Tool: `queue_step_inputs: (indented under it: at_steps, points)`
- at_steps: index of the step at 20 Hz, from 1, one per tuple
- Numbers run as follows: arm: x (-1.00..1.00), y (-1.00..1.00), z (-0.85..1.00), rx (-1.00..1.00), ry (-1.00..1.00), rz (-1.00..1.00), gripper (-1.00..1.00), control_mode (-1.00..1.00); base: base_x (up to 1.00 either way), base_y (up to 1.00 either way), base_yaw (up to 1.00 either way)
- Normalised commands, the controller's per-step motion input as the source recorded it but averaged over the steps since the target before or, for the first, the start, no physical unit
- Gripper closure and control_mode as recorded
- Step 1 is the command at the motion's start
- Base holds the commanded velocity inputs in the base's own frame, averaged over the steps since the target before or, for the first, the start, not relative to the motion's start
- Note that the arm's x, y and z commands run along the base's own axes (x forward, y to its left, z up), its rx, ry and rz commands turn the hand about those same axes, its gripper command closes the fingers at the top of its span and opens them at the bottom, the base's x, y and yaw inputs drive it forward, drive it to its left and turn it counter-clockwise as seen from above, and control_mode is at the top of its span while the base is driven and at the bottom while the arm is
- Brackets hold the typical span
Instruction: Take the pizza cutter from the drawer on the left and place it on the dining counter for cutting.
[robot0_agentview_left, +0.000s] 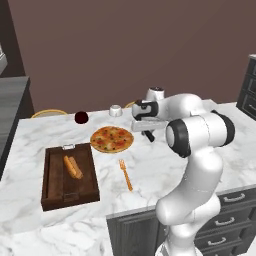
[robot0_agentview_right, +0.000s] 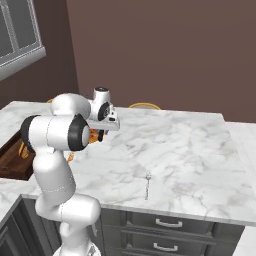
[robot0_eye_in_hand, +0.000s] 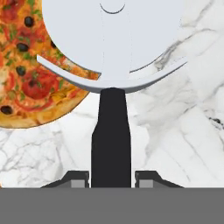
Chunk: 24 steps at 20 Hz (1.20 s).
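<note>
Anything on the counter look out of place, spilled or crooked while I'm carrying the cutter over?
Nothing stands out. The pizza cutter sits straight in the gripper, handle clamped between the fingers, wheel hanging over the pizza's edge. The pizza lies flat and whole on the dining counter; the fork and wooden tray rest flat, nothing spilled.

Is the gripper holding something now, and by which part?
Yes. The gripper holds the pizza cutter by its black handle, blade pointing away from the hand.

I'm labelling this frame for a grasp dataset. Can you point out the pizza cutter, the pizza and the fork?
pizza cutter (robot0_eye_in_hand: 111, 135): hand view, on its black handle between the finger tips.
pizza (robot0_agentview_left: 111, 139): left base view, middle of the topping.
fork (robot0_agentview_left: 126, 175): left base view, on its orange-brown shaft.
</note>
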Motion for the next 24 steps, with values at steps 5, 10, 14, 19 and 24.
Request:
queue_step_inputs:
  at_steps: [5, 10, 14, 19, 24]
  points:
    - [0.19, 0.0, -0.41, 0.0, 0.0, 0.0, 1.0, -1.0, 0.0, 0.0, 0.0]
    - [0.0, 0.0, -0.38, -0.03, 0.0, -0.02, 1.0, -1.0, 0.0, 0.0, 0.0]
    - [0.0, 0.0, -0.29, 0.0, 0.0, 0.0, 1.0, -1.0, 0.0, 0.0, 0.0]
    - [0.0, 0.0, -0.21, 0.0, 0.0, 0.0, 1.0, -1.0, 0.0, 0.0, 0.0]
    - [0.0, 0.0, -0.21, 0.0, 0.0, 0.0, 1.0, -1.0, 0.0, 0.0, 0.0]
